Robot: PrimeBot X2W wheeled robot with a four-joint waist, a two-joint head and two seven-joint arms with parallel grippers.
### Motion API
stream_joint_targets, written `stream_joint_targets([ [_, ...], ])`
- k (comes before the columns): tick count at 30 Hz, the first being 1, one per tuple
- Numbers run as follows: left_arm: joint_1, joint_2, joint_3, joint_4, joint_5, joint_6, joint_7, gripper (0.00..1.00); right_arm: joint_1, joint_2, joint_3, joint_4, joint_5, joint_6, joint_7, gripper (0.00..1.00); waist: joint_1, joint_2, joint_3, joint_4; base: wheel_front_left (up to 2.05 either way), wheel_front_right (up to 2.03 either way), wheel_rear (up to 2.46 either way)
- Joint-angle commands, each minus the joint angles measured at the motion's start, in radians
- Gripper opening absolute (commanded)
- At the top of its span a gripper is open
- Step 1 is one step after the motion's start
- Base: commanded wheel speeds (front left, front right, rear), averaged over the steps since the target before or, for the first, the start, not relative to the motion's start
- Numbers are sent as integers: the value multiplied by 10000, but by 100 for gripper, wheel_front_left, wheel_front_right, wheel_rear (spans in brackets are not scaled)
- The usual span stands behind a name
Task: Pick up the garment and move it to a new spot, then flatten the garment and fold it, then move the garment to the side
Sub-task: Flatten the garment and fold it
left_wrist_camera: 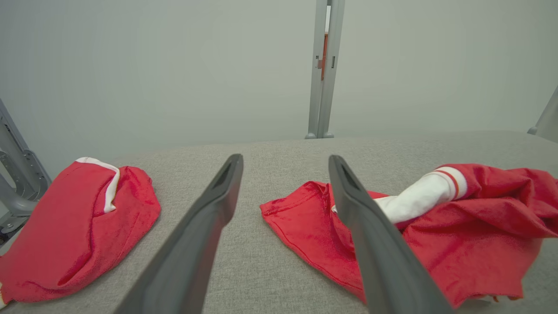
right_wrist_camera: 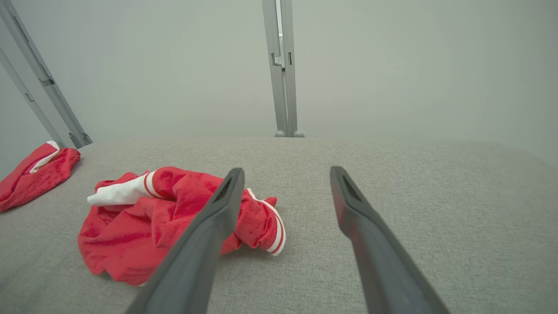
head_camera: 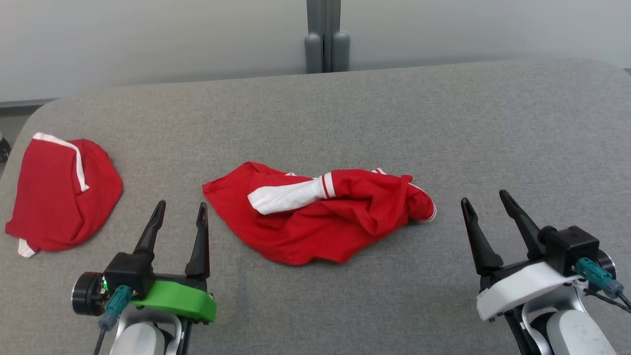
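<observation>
Garment [head_camera: 315, 222], red with white trim, lies crumpled mid-worktop [head_camera: 345, 113], with a white sleeve [head_camera: 286, 196] twisted across its top. Left gripper [head_camera: 181, 203] sits on the near side, just left of the garment's left hem and clear of it, jaws spread, holding nothing, fingers pointing away over the grey fabric surface. Right gripper [head_camera: 484, 196] is near side too, off to the garment's right, apart from its striped cuff [head_camera: 431, 212], jaws spread and empty. Second red garment [head_camera: 59, 195], a rounded bundle with a white stripe, lies at the worktop's far left, well apart from the first. Grey post [head_camera: 324, 37] stands behind the far edge.
</observation>
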Motion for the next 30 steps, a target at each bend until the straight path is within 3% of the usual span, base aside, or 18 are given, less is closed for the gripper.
stream_joint_targets([
  [1, -275, -60, -34, -70, 107, -42, -34, 100, -290, -139, 152, 80, 94, -10, 55, 100, 0, 0, 633, 480, 0, 0, 0],
  [9, -1030, -525, -192, -225, 337, -112, -34, 100, -1716, -846, 1789, 834, 391, -10, 324, 100, 0, 0, 1544, 1280, 0, 0, 0],
  [16, -1216, -705, -50, -243, 467, -147, -34, 100, -2883, -1302, 2876, 1843, 397, -10, 1145, 100, 0, 0, 1679, 1467, 0, 0, 0],
  [18, -1219, -744, -33, -228, 501, -188, -34, 100, -3184, -1313, 2939, 2105, 543, -10, 1449, 22, 0, 0, 1687, 1456, 0, 0, 0],
  [19, -1216, -757, -33, -214, 519, -213, -34, 100, -3266, -1309, 2881, 2190, 599, -10, 1473, 0, 0, 0, 1686, 1444, 0, 0, 0],
  [24, -1127, -804, 29, -232, 589, -244, -35, 100, -3106, -927, 1935, 2426, 991, -12, 965, 0, 0, 0, 1653, 1276, 0, 0, 0],
  [30, -1019, -814, 159, -265, 719, -282, -33, 100, -2453, 83, -44, 2828, 1447, -10, 304, 0, 0, 0, 1642, 907, 0, 0, 0],
])
